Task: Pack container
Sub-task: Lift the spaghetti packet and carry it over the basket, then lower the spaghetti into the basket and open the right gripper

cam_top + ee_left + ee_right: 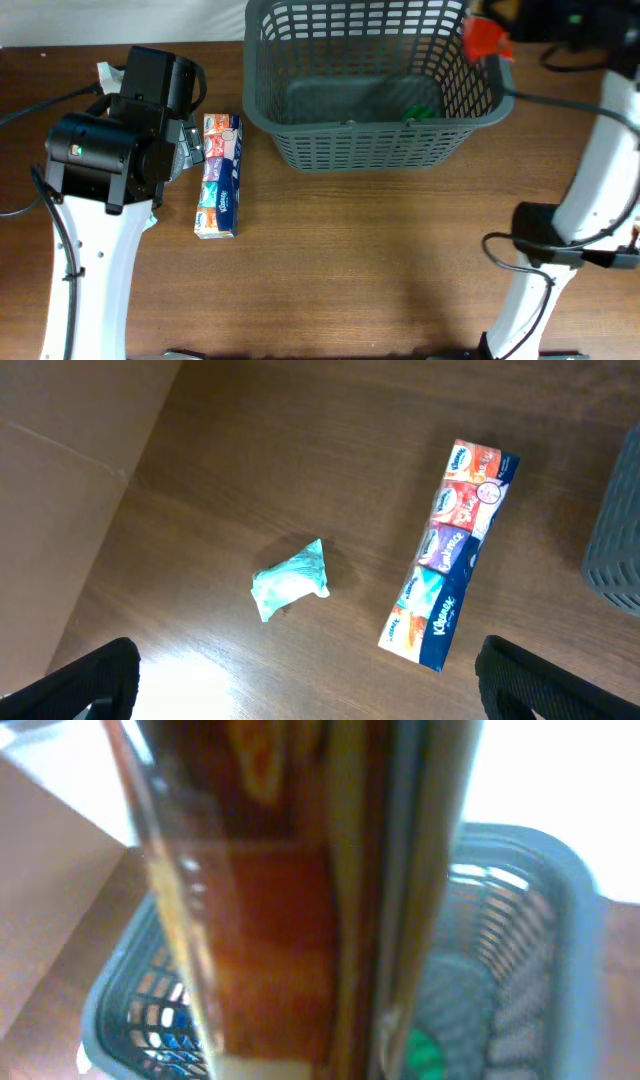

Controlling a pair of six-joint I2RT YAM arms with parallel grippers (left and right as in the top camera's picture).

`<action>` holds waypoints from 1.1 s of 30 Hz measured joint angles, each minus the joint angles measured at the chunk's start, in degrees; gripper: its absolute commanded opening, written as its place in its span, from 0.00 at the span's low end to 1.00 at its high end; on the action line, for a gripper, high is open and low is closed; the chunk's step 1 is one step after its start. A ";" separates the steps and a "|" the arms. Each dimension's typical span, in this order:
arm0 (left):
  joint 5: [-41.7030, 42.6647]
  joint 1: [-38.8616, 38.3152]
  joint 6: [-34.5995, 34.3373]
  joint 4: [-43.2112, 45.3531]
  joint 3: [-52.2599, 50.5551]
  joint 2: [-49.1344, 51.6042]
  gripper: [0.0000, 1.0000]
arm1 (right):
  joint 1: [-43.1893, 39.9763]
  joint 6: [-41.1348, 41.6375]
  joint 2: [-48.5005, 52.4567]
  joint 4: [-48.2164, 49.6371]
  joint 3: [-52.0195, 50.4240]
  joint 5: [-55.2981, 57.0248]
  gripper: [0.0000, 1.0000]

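1. Surface (380, 260) of brown wood fills the near half of the overhead view, bare between your two white arms.
2. Your left end effector (315, 690) hangs above the left side of the surface. Its fingers (80, 680) are spread wide with nothing between them.
3. Two loose things lie below it. One is a small crumpled teal packet (290, 580). To its right and apart from it, a long multipack of pocket tissues (450, 550) lies flat. The multipack's far end is near the container's left corner and does not touch it.
4. Farther back stands the container (370, 145), a large dark grey slotted basket at the far middle of the surface. A small green item (420, 113) already lies on its floor, toward the right.
5. Farthest away, your right end effector (500, 30) is closed on a red-orange item (483, 42), held above the container's far right rim. The right wrist view shows this item edge-on and blurred, too close to identify, with the basket's open inside beneath it.
6. The step in hand looks like dropping this item into the container. The next move likely calls for carrying it a little inward, clear of the rim, before the fingers part. After that, the tissue multipack seems the easiest pick for your left arm, taken across its narrow width.
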 measured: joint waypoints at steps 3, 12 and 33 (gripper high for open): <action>0.00 0.00 0.00 -0.02 0.00 0.00 1.00 | 3.93 -0.02 0.00 0.83 0.00 2.95 0.04; 0.00 0.00 0.00 -0.02 0.00 0.00 0.99 | 11.13 -0.07 0.02 0.68 -1.01 14.84 0.04; 0.00 0.00 0.00 -1.09 0.00 0.00 1.00 | 11.89 -0.70 4.48 12.79 -32.63 22.14 0.04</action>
